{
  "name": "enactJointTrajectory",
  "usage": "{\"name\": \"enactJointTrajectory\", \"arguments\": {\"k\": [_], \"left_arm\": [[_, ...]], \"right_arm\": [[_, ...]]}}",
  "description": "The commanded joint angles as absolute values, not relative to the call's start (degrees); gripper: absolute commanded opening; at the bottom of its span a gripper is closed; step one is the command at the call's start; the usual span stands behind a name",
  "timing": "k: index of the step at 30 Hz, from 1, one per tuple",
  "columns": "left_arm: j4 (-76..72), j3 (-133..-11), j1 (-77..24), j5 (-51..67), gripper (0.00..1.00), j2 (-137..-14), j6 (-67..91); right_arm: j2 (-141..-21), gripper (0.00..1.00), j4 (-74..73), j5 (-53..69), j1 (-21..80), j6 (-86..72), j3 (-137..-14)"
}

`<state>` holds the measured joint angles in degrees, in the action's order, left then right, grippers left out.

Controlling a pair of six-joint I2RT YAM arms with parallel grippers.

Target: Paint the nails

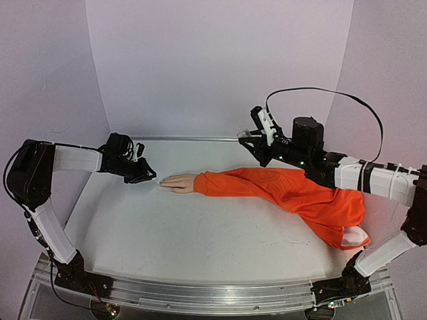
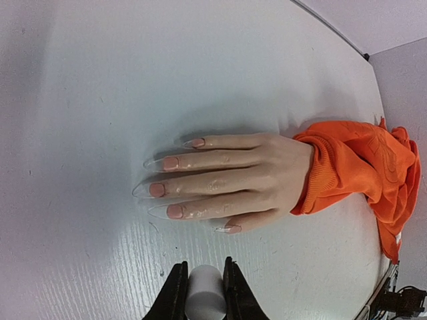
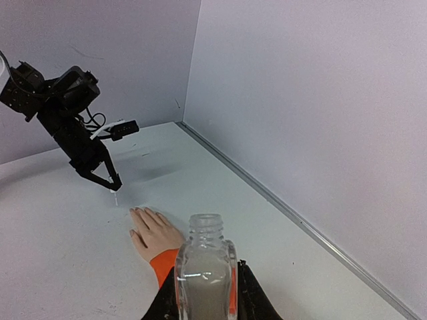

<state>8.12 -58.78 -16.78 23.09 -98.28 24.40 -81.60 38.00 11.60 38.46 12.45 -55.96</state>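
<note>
The pale mannequin hand (image 2: 233, 183) lies flat on the table, sticking out of an orange sleeve (image 1: 280, 190). Its nails (image 2: 171, 163) are pink with long clear tips. My left gripper (image 2: 204, 267) is shut on a white cylindrical brush cap (image 2: 203, 297), close beside the thumb and the fingertips. In the right wrist view a thin brush stem (image 3: 115, 197) points down from the left gripper (image 3: 110, 181), just beyond the hand (image 3: 155, 233). My right gripper (image 3: 205, 293) is shut on a small clear bottle (image 3: 205, 267) with an open neck, held upright above the sleeve.
White walls enclose the table at the back and on both sides. A metal strip (image 1: 193, 139) runs along the back edge. The sleeve's bunched end (image 1: 347, 230) lies near the right arm's base. A black cable (image 1: 320, 93) loops above the right arm.
</note>
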Motion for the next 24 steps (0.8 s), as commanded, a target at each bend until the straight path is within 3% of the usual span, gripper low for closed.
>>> {"name": "enactJointTrajectory", "arguments": {"k": [1,24], "left_arm": [[3.6,-61.7,-15.8,22.2,0.0,-99.4,23.3],[-2.5,-62.7,-14.2,24.5,0.0,-104.7,22.7]], "right_arm": [[-81.9,0.0,41.9,13.0,37.4,12.6,-58.4],[-83.0,0.0,42.3,14.0,36.3,12.1,-57.9]]}}
